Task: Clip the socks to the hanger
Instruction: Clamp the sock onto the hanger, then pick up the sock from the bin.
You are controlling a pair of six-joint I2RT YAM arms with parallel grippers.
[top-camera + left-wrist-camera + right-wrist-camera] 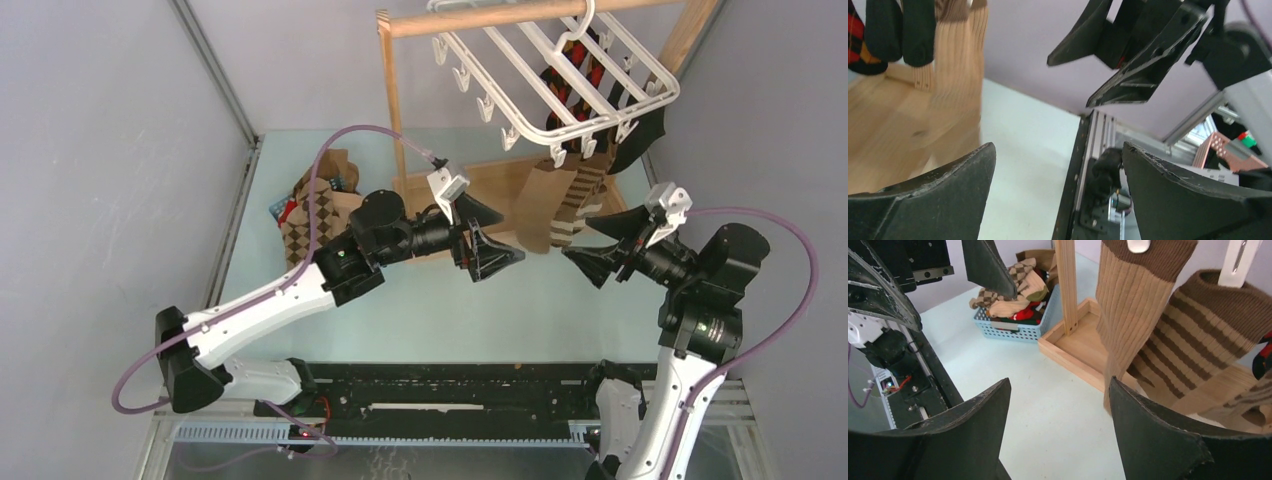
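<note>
The white hanger (520,95) hangs by its hook from a wooden rail. Clipped to it are a plain tan sock (537,205), a brown-striped sock (582,195), a black sock (638,140) and a red-orange argyle sock (582,60). More socks (318,215) lie heaped in a basket at the left. My left gripper (512,238) is open just left of the tan sock, holding nothing. My right gripper (577,238) is open just below and right of the striped sock, also holding nothing. In the right wrist view the tan sock (1133,305) and striped sock (1203,335) hang just beyond my open right gripper (1060,382).
A blue mesh basket (1013,330) stands left of the wooden stand's upright post (1066,285) and base (1083,355). The rail (480,20) runs across the top. Grey walls close in both sides. The black base rail (450,395) lies along the near edge.
</note>
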